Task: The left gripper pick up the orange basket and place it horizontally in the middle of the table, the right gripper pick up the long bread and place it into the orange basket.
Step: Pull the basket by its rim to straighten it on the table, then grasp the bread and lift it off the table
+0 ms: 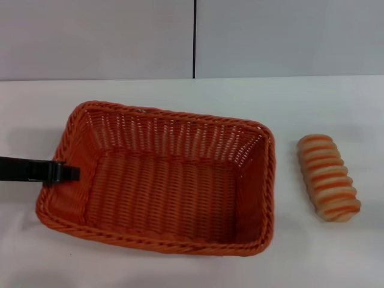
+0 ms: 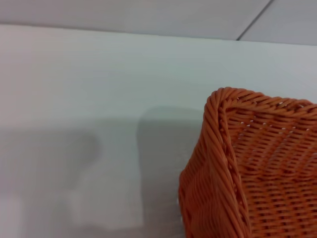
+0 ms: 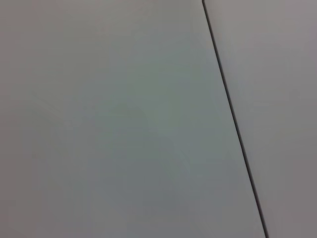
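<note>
A: Where's the big orange-brown woven wicker basket rn?

B: Sitting flat on the plain white tabletop, roughly mid-table, long side running across, a bit skewed. Nothing inside it.

A: And the left gripper, that black claw?

B: Comes in from the left edge, tip right at the basket's left short rim, looks like it's touching the braid. Only see it side-on as one dark bar, so can't tell if the fingers are pinched on the rim or let go.

A: Left wrist cam any help?

B: Not rly. Shows one corner of the basket w/ the braided rim and bare table beside it, plus soft shadows. No fingers visible there.

A: The bread?

B: Oblong ridged loaf, cream w/ orange-brown cross stripes. Lying on the table to the right of the basket, near it but not touching, long axis running front to back, slightly angled.

A: Right gripper?

B: Not visible anywhere. Its wrist cam just shows pale grey wall panels w/ a dark seam between them.
</note>
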